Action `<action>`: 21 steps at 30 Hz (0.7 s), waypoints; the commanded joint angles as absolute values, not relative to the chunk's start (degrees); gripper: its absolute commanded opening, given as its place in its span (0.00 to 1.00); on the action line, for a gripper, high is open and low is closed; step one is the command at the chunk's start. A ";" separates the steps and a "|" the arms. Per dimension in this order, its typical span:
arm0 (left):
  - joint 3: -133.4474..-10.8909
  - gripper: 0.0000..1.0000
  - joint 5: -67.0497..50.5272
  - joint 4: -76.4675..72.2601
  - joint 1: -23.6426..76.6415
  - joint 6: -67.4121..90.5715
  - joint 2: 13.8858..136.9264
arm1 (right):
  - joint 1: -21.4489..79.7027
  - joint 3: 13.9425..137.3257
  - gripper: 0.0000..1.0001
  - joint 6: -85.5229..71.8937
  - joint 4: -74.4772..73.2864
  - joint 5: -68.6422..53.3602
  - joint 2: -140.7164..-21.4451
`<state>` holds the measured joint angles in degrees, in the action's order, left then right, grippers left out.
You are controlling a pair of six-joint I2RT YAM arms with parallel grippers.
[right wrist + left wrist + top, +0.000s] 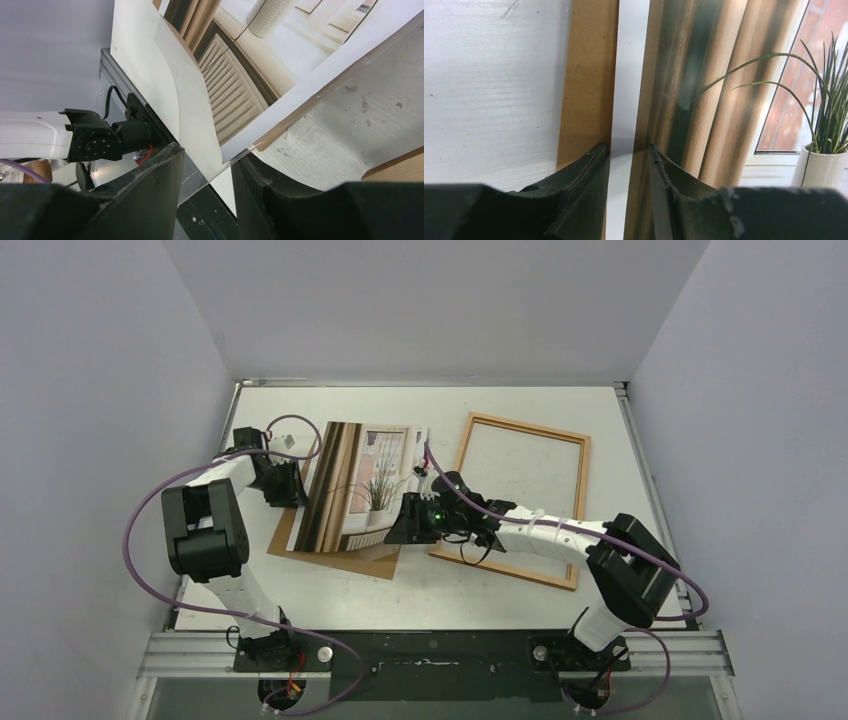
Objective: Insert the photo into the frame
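Note:
The photo [355, 490], brown bands and a spindly plant, lies left of centre on a brown backing sheet [340, 562], its right side curling up. The empty wooden frame [528, 426] lies flat to its right. My left gripper [292, 485] is at the photo's left edge. In the left wrist view it [629, 147] is open, straddling the white border of the photo [704, 90]. My right gripper [412, 522] is at the photo's near right corner. In its wrist view it [207, 152] is open, with that corner of the photo [240, 85] and a clear sheet's edge [200, 182] between the jaws.
The backing sheet [589, 75] shows as a brown strip left of the photo's border. A corner of the frame [400, 167] sits just right of my right fingers. Grey walls enclose the table on three sides. The left arm's purple cable loops beyond the table's left edge.

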<state>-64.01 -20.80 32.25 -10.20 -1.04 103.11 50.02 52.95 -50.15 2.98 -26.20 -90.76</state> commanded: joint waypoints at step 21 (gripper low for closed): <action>-71.32 0.33 -25.08 39.63 -9.93 -0.35 99.48 | 50.46 73.22 0.22 -33.12 -18.56 -18.05 -86.42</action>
<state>-67.13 -21.87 37.39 -10.11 -0.45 103.09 50.68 68.62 -38.35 -13.80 -20.45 -88.71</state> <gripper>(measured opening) 0.325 0.216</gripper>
